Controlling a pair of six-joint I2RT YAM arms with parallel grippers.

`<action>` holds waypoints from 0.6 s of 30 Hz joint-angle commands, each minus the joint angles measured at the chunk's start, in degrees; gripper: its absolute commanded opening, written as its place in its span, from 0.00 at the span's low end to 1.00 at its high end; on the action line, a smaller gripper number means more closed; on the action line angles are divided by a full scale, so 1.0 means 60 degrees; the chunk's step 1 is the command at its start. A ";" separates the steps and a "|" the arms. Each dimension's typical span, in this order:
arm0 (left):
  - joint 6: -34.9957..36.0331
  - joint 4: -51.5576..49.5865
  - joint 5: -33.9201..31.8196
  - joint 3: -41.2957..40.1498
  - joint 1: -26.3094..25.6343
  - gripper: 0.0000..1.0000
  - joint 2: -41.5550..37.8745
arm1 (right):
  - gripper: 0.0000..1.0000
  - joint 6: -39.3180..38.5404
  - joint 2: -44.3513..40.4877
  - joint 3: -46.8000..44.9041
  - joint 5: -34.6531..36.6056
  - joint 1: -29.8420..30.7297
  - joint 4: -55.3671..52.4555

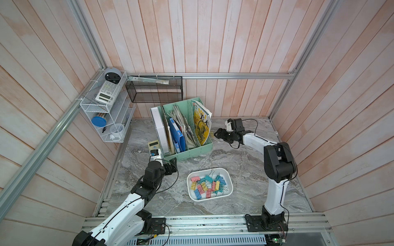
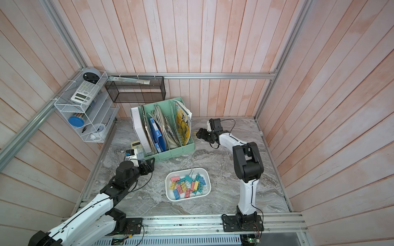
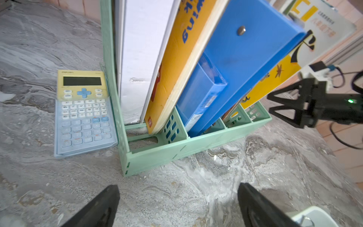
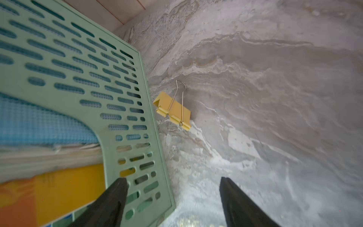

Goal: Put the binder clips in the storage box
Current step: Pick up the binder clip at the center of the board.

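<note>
Most binder clips [image 1: 207,185] are lying heaped in the storage box [image 1: 213,196] on the worktop [image 1: 245,161], while one yellow clip [image 4: 173,110] is lying outside it, just beside the green file organizer [image 4: 78,78]. The right claw [image 4: 172,179] is hovering near that clip, spread wide and empty. The left claw [image 3: 177,187] is gaping wide at the organizer's other end, holding nothing.

Yellow-and-blue plastic calculator [image 3: 84,110]: keys "DEL" and "AC"; brand line too blurred to read. Orange-yellow hardcover book [image 3: 176,64]: blue letters "wing", cut off. Yellow magazine [image 1: 201,127]: characters "美术".
</note>
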 commanded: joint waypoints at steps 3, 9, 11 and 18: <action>0.0527 0.1291 0.0763 -0.0469 0.0027 1.00 0.0004 | 0.87 -0.0333 0.1083 0.1359 -0.0496 0.0038 0.0483; 0.0583 0.1609 0.0935 -0.0468 0.0022 1.00 0.0274 | 0.84 -0.0288 0.2411 0.2861 -0.0294 0.0107 0.0131; 0.0559 0.1654 0.1000 -0.0438 0.0022 1.00 0.0384 | 0.81 -0.0220 0.2949 0.3569 -0.0309 0.0177 -0.0312; 0.0480 0.1845 0.1200 -0.0438 0.0027 1.00 0.0554 | 0.73 -0.0152 0.3783 0.4646 0.0168 0.0482 -0.1257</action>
